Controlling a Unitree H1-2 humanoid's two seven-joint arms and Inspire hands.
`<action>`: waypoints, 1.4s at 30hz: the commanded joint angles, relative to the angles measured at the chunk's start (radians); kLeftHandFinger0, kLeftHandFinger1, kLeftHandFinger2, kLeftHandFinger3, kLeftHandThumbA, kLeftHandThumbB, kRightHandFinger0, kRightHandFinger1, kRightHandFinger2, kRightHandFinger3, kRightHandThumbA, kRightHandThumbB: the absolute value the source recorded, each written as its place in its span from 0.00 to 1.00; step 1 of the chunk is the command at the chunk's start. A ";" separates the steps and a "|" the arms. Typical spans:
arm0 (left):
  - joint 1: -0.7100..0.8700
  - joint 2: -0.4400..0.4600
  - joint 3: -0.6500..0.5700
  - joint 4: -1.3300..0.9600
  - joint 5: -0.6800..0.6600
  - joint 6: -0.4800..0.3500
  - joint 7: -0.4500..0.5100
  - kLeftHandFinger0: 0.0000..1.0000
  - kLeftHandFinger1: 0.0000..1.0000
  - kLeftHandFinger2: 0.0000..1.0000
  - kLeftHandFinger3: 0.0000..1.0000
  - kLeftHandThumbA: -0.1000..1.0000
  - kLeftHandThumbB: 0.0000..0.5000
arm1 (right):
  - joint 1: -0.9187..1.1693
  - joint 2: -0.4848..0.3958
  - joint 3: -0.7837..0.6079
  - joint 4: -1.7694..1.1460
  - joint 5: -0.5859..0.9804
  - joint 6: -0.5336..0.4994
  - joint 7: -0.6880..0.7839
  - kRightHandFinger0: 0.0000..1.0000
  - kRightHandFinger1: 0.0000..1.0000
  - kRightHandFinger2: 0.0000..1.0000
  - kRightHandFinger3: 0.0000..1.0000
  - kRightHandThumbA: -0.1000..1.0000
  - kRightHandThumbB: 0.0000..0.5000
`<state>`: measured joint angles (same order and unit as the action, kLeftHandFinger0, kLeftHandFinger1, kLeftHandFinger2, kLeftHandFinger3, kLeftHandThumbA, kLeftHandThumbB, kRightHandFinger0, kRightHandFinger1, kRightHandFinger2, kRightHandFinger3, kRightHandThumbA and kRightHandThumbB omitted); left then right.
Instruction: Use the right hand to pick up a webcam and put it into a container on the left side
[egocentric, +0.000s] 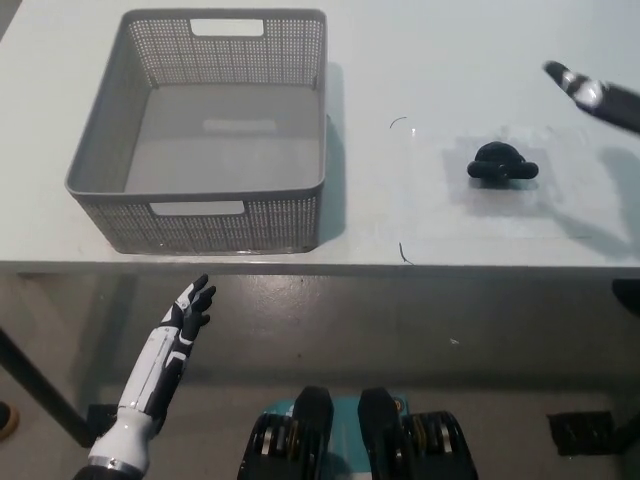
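Note:
A small black webcam (502, 165) lies on the pale table (420, 80), right of centre. A grey perforated basket (205, 130) stands empty on the table's left side. Only a bit of my black right hand (596, 97) shows at the right edge, up and to the right of the webcam and apart from it; one fingertip (556, 73) points left, and the rest is cut off. My white left hand (188, 310) rests open below the table's front edge, at the lower left.
The table's front edge (330, 266) runs across the picture just below the basket. Thin marks outline a rectangle around the webcam. Grey floor (400, 340) lies below the edge.

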<state>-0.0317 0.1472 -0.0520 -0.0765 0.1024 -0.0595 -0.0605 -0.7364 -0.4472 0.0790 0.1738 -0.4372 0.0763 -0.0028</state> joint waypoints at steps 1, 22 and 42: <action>-0.016 0.019 0.002 -0.030 0.010 -0.033 -0.009 1.00 1.00 1.00 1.00 1.00 0.08 | -0.285 -0.054 0.119 0.266 -0.136 0.058 0.100 1.00 1.00 1.00 1.00 0.92 0.90; -0.027 0.025 0.010 -0.026 -0.014 -0.041 -0.017 1.00 1.00 1.00 1.00 1.00 0.06 | -0.648 0.118 0.400 1.138 -0.109 -0.105 0.132 1.00 1.00 1.00 1.00 0.94 1.00; -0.041 0.034 0.021 -0.031 -0.005 -0.034 -0.014 1.00 1.00 1.00 1.00 1.00 0.13 | -0.585 0.142 0.413 1.208 -0.098 -0.125 0.176 1.00 1.00 1.00 1.00 1.00 1.00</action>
<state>-0.0537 0.1594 -0.0424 -0.0763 0.0992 -0.0626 -0.0678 -1.2854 -0.3001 0.4894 1.3791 -0.5362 -0.0209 0.1556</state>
